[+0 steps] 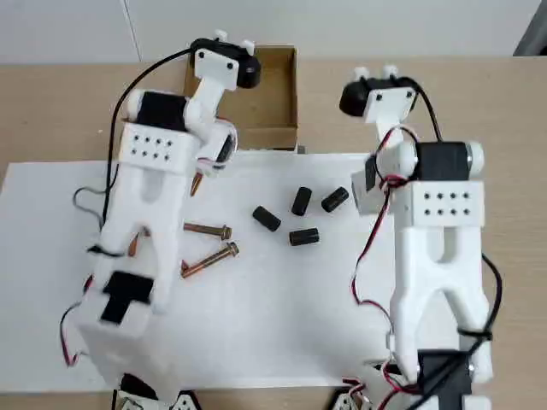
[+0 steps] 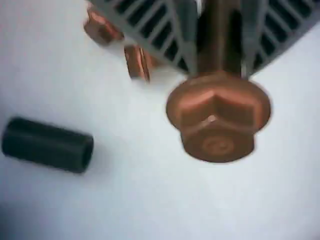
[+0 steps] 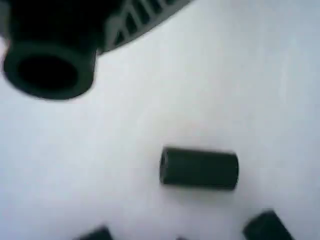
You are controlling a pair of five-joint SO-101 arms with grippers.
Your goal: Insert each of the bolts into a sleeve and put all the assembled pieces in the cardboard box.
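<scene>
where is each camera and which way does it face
High view: fixed overhead, looking down on paper, cardboard box, left arm and right arm.
Left wrist view: on the left arm, looking along left gripper clamping a bolt.
Right wrist view: on the right arm, looking past right gripper holding a sleeve.
Shared: high and left wrist views both show that bolt and loose bolts.

Sleeves [image 1: 302, 202] lie mid-sheet [image 1: 273, 316], bolts [image 1: 208, 230] to their left, the cardboard box [image 1: 269, 98] behind the sheet.

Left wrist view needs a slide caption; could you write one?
Left hand holding a copper bolt, black sleeve lying nearby.
</scene>
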